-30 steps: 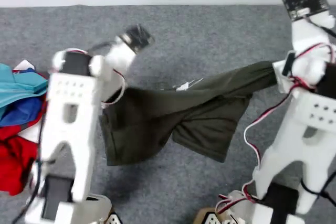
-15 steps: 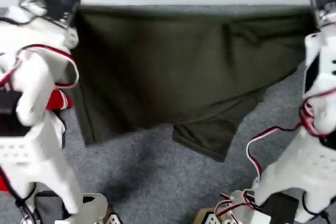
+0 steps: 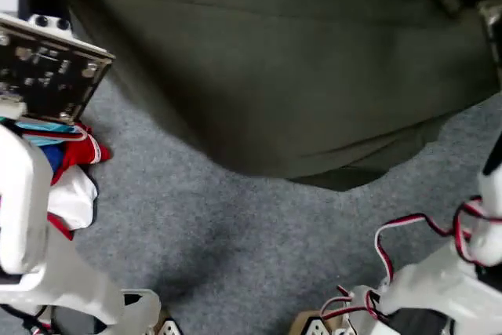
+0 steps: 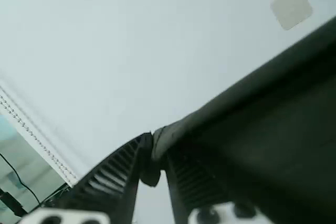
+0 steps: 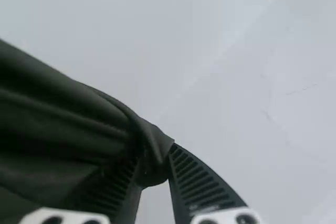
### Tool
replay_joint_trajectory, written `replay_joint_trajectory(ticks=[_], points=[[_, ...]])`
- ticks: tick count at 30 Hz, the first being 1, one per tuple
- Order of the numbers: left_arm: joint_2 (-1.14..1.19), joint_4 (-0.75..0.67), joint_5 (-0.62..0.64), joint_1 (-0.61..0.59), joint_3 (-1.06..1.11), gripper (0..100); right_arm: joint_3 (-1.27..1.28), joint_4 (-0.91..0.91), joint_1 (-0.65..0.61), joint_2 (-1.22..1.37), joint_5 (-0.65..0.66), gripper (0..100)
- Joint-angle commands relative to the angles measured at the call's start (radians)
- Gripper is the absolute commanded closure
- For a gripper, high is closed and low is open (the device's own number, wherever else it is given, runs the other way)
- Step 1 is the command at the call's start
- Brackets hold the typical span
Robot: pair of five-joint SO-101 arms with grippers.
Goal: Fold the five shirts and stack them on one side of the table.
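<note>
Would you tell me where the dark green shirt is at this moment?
The dark green shirt hangs spread across the top of the high view, pinched by the left gripper and right gripper, above the grey table.

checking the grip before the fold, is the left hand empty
No, the left hand is shut on a bunched edge of the shirt.

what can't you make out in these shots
- High view: the far part of the table lies behind the raised green shirt.
- High view: the green shirt's upper edge is cut off by the picture's top.
- High view: the pile of shirts sits mostly behind an arm, so its count is unclear.
- Wrist views: the left gripper and right gripper pinch the green shirt, and the rest of it runs off the edges.
</note>
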Motion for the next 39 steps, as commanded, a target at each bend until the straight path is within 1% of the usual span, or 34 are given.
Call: replay_joint_trajectory(ticks=[1, 6, 10, 12, 15, 18, 20, 24, 29, 36, 39], points=[[0.023, 0.043, -0.106, -0.021, 0.102, 99, 0.097, 0.007, 0.007, 0.048, 0.035, 98.8], [0.049, 0.061, -0.123, -0.063, 0.262, 99, 0.163, 0.179, -0.042, 0.091, 0.035, 98.8], [0.044, 0.068, -0.123, -0.066, 0.271, 99, 0.158, 0.343, -0.045, 0.107, 0.031, 98.8], [0.035, 0.068, -0.124, -0.066, 0.269, 99, 0.157, 0.406, -0.044, 0.094, 0.000, 98.8], [-0.015, 0.071, -0.124, -0.066, 0.271, 99, 0.157, 0.475, -0.012, 0.050, -0.029, 98.8], [-0.072, 0.075, -0.126, -0.060, 0.275, 99, 0.157, 0.522, 0.019, -0.007, -0.026, 98.8], [-0.097, 0.083, -0.126, -0.064, 0.277, 99, 0.157, 0.549, 0.038, -0.042, -0.018, 98.8], [-0.115, 0.173, -0.126, -0.066, 0.277, 99, 0.163, 0.572, 0.077, -0.077, 0.038, 98.8], [-0.103, 0.253, -0.126, -0.064, 0.292, 99, 0.181, 0.573, 0.125, -0.070, 0.040, 98.8], [-0.011, 0.256, -0.126, -0.064, 0.444, 99, 0.305, 0.568, 0.117, 0.058, 0.032, 98.8], [0.058, 0.253, -0.126, -0.064, 0.460, 99, 0.315, 0.572, 0.117, 0.130, 0.025, 98.8]])
